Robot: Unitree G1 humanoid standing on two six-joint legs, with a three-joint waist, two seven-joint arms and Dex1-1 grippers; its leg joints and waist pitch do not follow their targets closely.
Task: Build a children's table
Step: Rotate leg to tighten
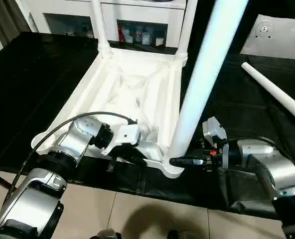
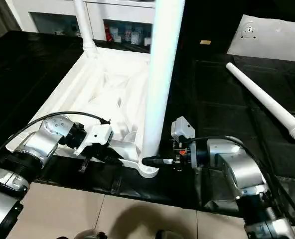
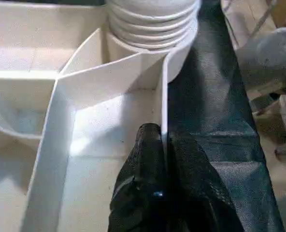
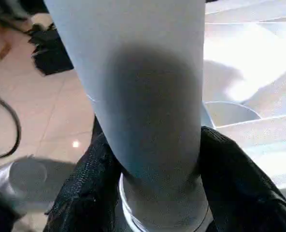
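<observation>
The children's table top lies upside down on a black cloth, ribbed underside up. Two white legs stand in its far corner sockets. A third leg stands tilted in the near right socket. My right gripper is closed around this leg just above the socket, with a black finger on either side. My left gripper is shut on the thin near rim of the table top, close to the same corner. A fourth leg lies loose on the cloth at the right.
A white cabinet with glass doors stands behind the work surface. A flat white panel lies at the far right. The black surface's near edge runs just below both grippers, with tiled floor beyond.
</observation>
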